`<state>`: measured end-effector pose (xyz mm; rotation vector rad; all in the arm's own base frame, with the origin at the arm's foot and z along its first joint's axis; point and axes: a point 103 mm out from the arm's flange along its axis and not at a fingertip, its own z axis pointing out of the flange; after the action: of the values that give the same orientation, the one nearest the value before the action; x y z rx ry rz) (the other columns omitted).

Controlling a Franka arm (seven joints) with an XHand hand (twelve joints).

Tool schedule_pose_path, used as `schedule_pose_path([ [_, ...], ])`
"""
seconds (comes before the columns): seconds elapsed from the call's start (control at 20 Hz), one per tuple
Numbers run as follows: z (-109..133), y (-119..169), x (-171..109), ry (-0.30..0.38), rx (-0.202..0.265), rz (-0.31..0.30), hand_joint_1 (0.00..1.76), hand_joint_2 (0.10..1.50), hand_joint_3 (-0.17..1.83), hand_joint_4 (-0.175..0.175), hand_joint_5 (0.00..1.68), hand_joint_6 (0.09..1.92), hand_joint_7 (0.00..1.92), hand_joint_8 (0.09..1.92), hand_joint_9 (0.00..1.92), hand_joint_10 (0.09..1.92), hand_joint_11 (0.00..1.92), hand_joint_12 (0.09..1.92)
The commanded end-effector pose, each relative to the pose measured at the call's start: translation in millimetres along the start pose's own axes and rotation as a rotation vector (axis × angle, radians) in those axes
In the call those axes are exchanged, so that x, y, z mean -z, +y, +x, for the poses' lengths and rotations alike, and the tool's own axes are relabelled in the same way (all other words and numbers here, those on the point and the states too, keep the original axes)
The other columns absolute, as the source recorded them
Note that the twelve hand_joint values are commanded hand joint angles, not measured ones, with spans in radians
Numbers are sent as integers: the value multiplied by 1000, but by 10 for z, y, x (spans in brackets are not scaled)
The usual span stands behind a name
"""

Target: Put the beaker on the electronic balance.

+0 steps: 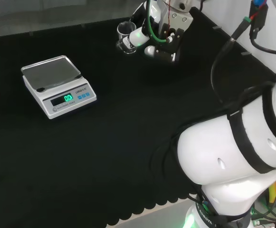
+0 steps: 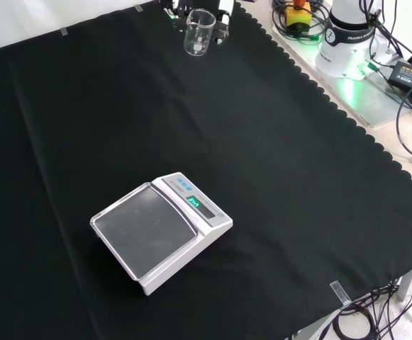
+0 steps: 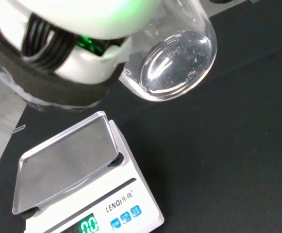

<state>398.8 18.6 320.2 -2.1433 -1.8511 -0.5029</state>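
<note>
**Beaker held well away from the scale**

A clear glass beaker (image 1: 125, 37) is seen at the far edge of the black cloth (image 1: 128, 142) in the head view, well apart from the scale (image 1: 58, 85) and to its upper right. The beaker is gripped by the hand (image 1: 149, 43), whose white and black fingers are curled against its side. The beaker's base is lifted well clear of the cloth.

In the front view the beaker (image 2: 199, 32) is shown upright near the top edge, far beyond the scale (image 2: 162, 230), with parts of the hand (image 2: 223, 21) seen close behind it.

In the wrist view the round bottom of the beaker (image 3: 177, 60) is seen close up beside a white finger with a black pad (image 3: 63, 63) laid against its wall. No liquid can be made out inside.

The scale (image 3: 77, 187) is set flat on the cloth, its silver pan (image 3: 65, 162) is bare, and green digits are lit on its display (image 1: 67, 99). Blue buttons are placed beside the display.
</note>
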Motion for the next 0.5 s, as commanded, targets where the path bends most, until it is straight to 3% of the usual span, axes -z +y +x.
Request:
schedule_pose_path([
  [0.05,-6,-70,51,-2,-30,-11,1169,503,841,175,1429,480,1699,213,1493,345,749,1265],
  [0.3,107,-57,141,-51,-19,-24,1169,502,843,175,1429,480,1701,210,1495,341,749,1266],
  [0.5,260,17,47,-61,-7,-9,1169,502,844,175,1428,481,1702,208,1496,339,750,1266],
])
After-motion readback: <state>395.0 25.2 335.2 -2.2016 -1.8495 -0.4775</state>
